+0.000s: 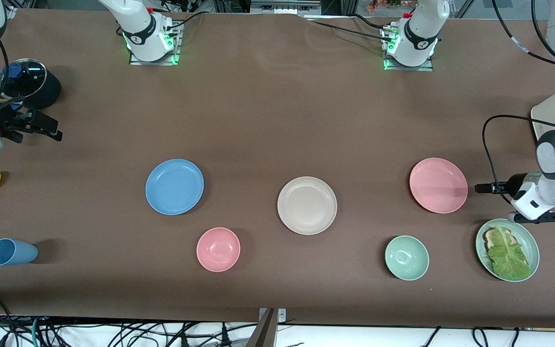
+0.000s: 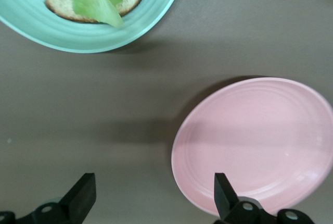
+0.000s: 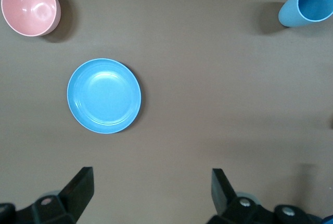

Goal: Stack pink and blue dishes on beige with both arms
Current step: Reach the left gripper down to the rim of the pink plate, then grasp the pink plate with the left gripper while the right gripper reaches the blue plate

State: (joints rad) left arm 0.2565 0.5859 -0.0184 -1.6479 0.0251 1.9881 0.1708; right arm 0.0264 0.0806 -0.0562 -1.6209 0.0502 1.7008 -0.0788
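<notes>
Pink plate (image 2: 255, 143) lies beside left gripper's (image 2: 153, 198) open fingers (image 2: 223, 193).

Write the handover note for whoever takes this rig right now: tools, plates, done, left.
Left tool: open, empty, up over bare table beside the pink plate, at the left arm's end.
Right tool: open, empty, up at the right arm's end of the table, blue plate in its wrist view.
Beige plate: mid-table between the two, nothing on it.
Done: nothing stacked, no plate gripped.
Left: grip the pink and blue plates, stack both on the beige plate.
</notes>
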